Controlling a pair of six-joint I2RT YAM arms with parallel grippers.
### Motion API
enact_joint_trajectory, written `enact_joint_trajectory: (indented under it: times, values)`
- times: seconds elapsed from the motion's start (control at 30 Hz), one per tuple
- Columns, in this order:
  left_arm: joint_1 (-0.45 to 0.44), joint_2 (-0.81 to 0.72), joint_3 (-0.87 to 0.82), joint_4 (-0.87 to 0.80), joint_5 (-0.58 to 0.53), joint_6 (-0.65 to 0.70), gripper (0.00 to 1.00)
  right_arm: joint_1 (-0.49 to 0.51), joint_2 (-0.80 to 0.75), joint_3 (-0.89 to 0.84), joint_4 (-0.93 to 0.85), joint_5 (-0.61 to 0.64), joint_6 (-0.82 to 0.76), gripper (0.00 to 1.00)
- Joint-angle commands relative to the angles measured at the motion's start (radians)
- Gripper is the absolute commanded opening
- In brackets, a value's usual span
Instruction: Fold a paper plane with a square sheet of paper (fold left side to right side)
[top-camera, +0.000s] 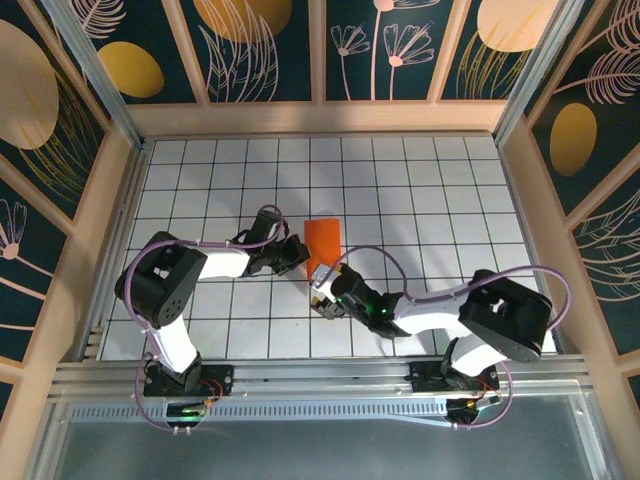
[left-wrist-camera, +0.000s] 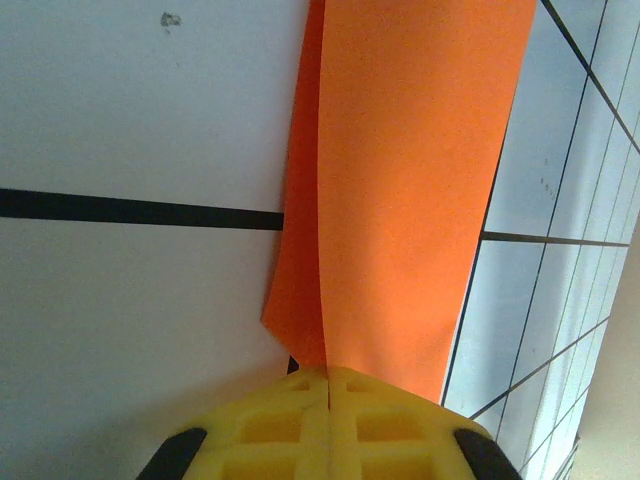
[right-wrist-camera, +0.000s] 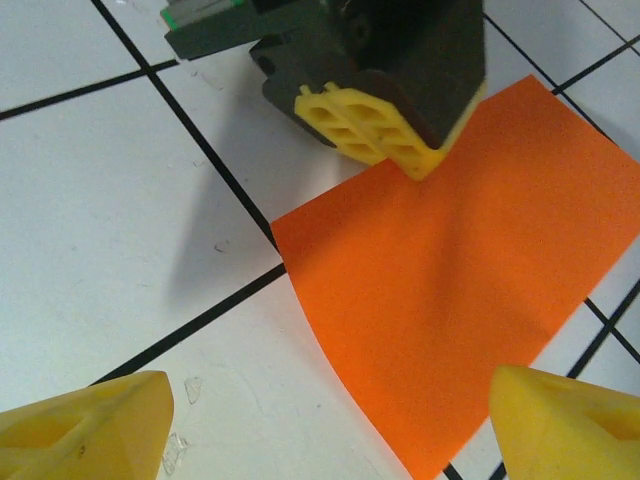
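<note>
- The square sheet of paper (top-camera: 322, 240), seemingly doubled over with a lower layer peeking out on one side, lies mid-surface (top-camera: 450, 180), between the two hands.
- The left hand (right-wrist-camera: 385, 135) is closed tight, its tips pressing down on the sheet's left edge. I cannot tell whether it pinches any paper. If that pressure is light, the sheet may slide or pivot, skewing the crease.
- The right hand (right-wrist-camera: 325, 430) hangs wide open and empty, just near of the sheet. Coming in too low could crumple or push the thin paper.
- The sheet bows upward, so the layers may spring apart.
- The hands are close together and could collide.
</note>
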Motion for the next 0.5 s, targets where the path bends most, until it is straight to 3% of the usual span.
enact_joint_trajectory:
  times: [0.0,0.47]
  values:
    - [-0.01,-0.024,-0.01,0.016,-0.011,-0.017,0.0,0.009,0.043,0.041,0.093,0.035,-0.05,0.83]
    - [-0.026,-0.038,-0.016,0.012,-0.018,-0.024,0.0,-0.018,0.17,0.114,0.145,0.054,-0.048,0.72]
